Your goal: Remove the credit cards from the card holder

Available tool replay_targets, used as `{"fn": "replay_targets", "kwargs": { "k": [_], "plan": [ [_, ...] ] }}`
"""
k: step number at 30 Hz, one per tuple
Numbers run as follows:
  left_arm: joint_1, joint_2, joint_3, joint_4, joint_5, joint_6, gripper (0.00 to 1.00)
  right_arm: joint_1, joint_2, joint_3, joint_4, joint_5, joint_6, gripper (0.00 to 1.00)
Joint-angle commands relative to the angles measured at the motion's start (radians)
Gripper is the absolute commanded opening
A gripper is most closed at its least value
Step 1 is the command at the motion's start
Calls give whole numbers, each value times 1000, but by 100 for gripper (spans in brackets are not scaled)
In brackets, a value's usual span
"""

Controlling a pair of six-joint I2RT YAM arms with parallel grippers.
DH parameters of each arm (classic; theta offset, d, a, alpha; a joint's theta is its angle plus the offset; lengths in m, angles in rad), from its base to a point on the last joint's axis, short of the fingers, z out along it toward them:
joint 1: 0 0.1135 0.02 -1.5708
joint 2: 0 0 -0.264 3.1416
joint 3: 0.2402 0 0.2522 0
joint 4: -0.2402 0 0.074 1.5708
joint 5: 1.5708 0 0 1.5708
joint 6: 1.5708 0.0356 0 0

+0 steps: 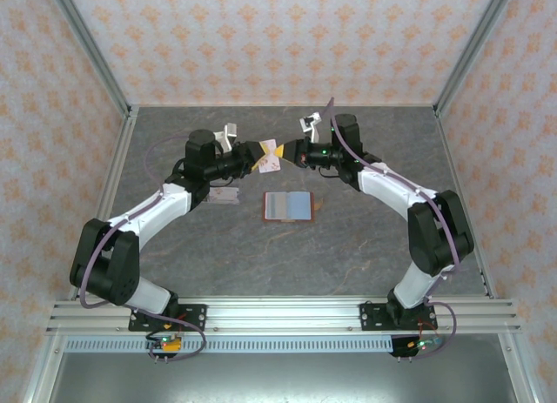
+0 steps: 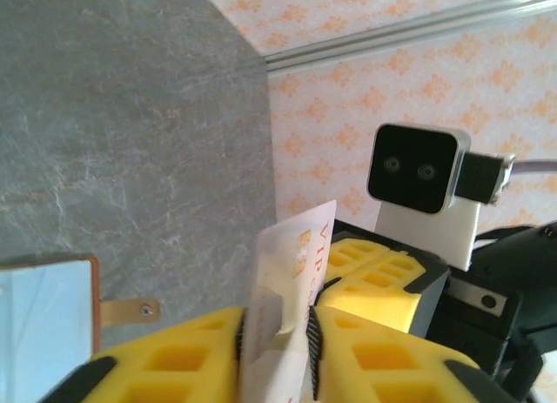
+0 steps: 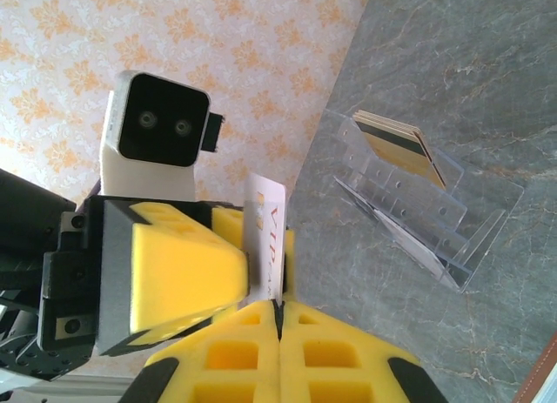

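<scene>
1. Grey marbled table (image 1: 365,246) under orange-patterned wallpapered walls (image 1: 261,37); both arms reach in towards each other over its far middle.
2. A pale credit card (image 2: 291,264) with reddish lettering is held in the air between the two grippers, above the table and just beyond the card holder.
3. The left gripper (image 2: 277,325) has its yellow fingers closing on the card's lower part, the card standing up out of the gap between them.
4. The right gripper (image 3: 278,316) meets it from the other side, fingers closed together with the same card's edge rising from between them.
5. The card holder (image 1: 288,206) lies open and flat on the table, blue-grey inside up with a red-brown edge, nearer the arm bases than the grippers. Its snap tab (image 2: 130,311) sticks out from one side.
6. A clear stepped stand (image 3: 426,211) sits on the table to the left of the holder, near the left arm's forearm. A tan-gold credit card (image 3: 396,146) with a dark stripe leans in its top step.
</scene>
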Motion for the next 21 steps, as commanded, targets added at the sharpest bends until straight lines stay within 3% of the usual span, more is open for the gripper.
{"fn": "replay_targets", "kwargs": {
  "k": [1,6,9,15,21],
  "plan": [
    [5,-58,-17,74,-19,-19,15,5,-7,1,55,-31,39,0],
    [5,-92,-34,90,-55,-42,4,4,-18,-54,236,-33,239,23],
    [5,-102,-53,133,-84,-79,1,6,-16,-81,297,-18,341,29],
    [6,-94,-57,165,-115,-101,1,29,-11,-137,440,-5,454,30],
    [5,-76,-74,178,-119,-115,1,38,7,-125,471,-9,476,17]
  ]
}}
